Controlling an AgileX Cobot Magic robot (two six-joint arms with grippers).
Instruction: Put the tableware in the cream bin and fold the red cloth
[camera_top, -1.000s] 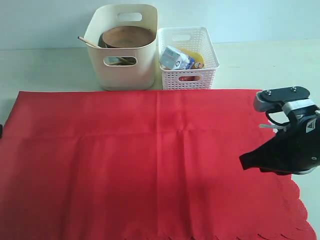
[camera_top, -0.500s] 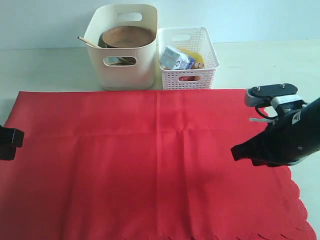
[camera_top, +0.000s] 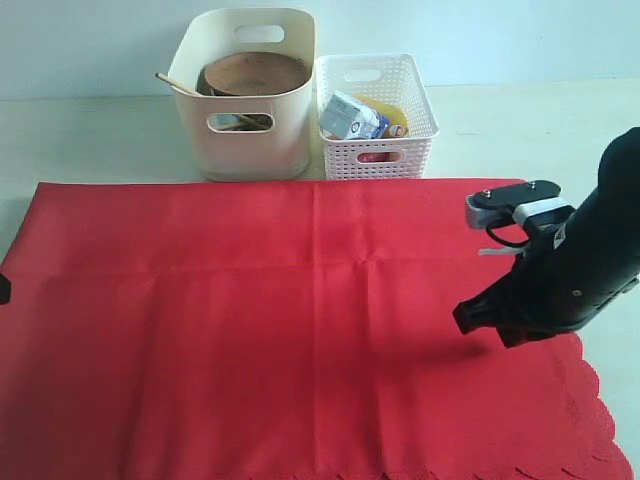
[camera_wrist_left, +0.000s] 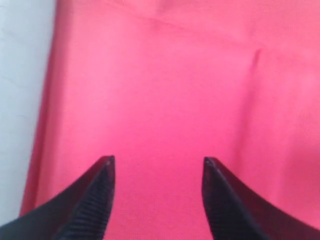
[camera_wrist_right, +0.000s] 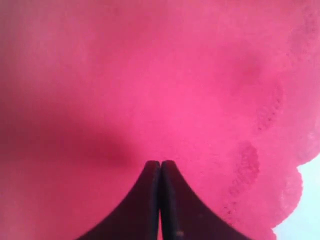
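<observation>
Cloth (camera_top: 280, 330) flat, middle bare, scalloped edge at 6 o'clock. Left gripper (camera_wrist_left: 157, 161) gapes, empty; right gripper (camera_wrist_right: 160, 164), 3 o'clock, jaws pressed together, empty.

The exterior view's left and bottom edges cut off the red cloth (camera_top: 300, 330), and of the left arm (camera_top: 3, 288) only a dark sliver shows at the left edge. The wall of the cream bin (camera_top: 250, 140) hides most of its load. Most of the brown plate (camera_top: 255, 72) and the end of a wooden stick (camera_top: 172, 82), spoon or chopstick I cannot tell, show above it.
</observation>
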